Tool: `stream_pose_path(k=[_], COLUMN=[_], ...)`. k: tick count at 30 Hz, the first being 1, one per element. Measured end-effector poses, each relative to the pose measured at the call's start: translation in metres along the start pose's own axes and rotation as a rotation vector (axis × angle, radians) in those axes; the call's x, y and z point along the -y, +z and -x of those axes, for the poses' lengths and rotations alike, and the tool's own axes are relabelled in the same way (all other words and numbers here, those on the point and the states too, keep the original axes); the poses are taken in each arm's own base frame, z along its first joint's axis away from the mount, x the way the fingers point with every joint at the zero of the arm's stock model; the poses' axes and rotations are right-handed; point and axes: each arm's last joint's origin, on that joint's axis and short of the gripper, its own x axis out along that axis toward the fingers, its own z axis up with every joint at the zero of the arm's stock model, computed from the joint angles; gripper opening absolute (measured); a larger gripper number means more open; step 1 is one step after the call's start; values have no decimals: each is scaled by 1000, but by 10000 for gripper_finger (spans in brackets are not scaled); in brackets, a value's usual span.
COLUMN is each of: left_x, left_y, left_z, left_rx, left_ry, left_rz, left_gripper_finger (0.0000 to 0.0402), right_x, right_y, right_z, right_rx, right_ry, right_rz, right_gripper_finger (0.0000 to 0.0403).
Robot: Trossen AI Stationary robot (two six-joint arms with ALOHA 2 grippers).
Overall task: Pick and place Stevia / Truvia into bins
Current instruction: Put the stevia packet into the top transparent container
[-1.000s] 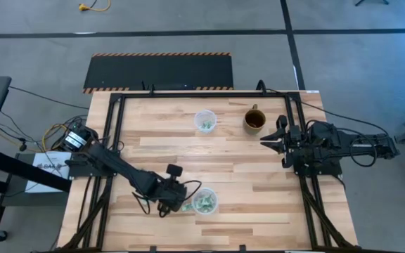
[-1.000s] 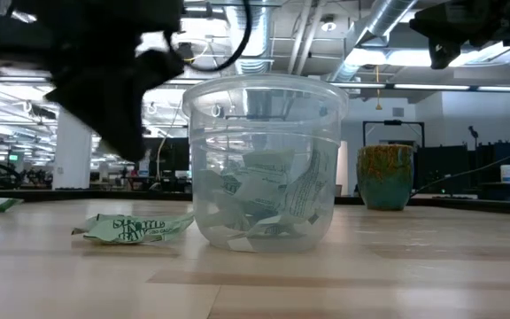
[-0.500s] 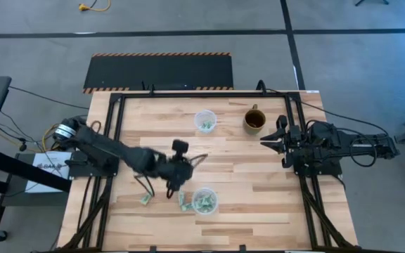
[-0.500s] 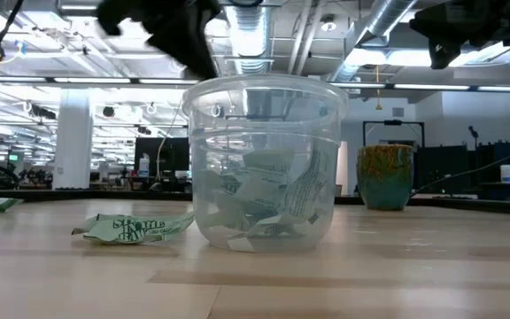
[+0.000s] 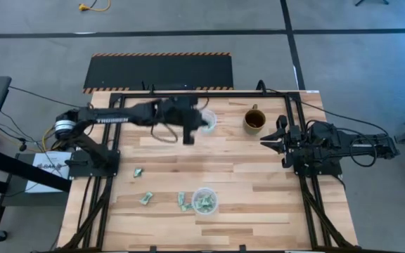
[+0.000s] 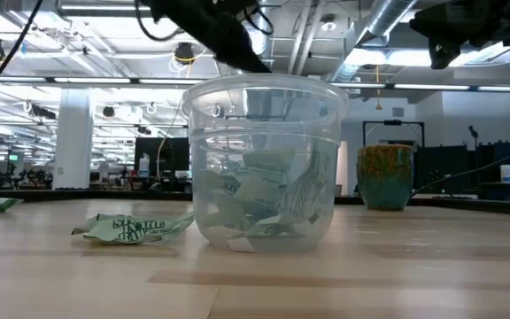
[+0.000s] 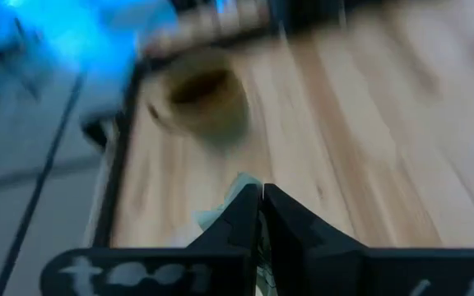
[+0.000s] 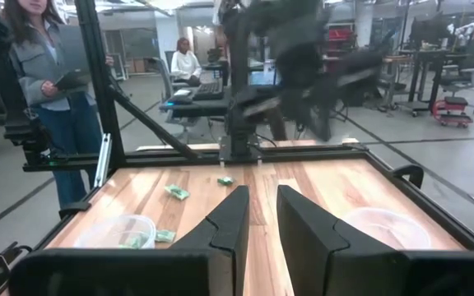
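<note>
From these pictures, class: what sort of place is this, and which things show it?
Probably an open-plan robotics lab or workshop: exposed ceiling ducts and strip lights, rows of workstations with office chairs behind, and a person standing beside the framed wooden table.

Bright even overhead light, ceiling lamps (image 6: 184, 53) glaring in the low view, left wrist view heavily motion-blurred, moving left arm (image 5: 153, 116) smeared, shadows soft

We see the mug (image 5: 254, 120) right of the far cup (image 5: 206, 121); three packets (image 5: 146, 199) lie left of the near cup (image 5: 204, 201).
</note>
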Motion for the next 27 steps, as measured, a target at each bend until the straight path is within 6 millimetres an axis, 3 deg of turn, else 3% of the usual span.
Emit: stream_pose_path(k=[2,6,14,22,27], left_x=[-19,-43,-59,-71,-70], left_y=[0,-21,-68,-91,-95], left_z=[-5,-22,-62,-64,-63], left_rx=[102,107,-27,-126,-148], left_ry=[-10,-14,-21,-1,-43], left_rz=[35,121,243,375,413], left_gripper_finger=[0,0,0,3,30], right_x=[0,0,0,0,0], right_y=[0,0,-3,-4,-4], right_z=[0,0,-1,-1,-1], right_rx=[-1,0,-27,-39,-39], right_ry=[1,0,2,2,2], right_rz=[0,0,-1,-1,-1], right_gripper_finger=[59,59,59,59,59])
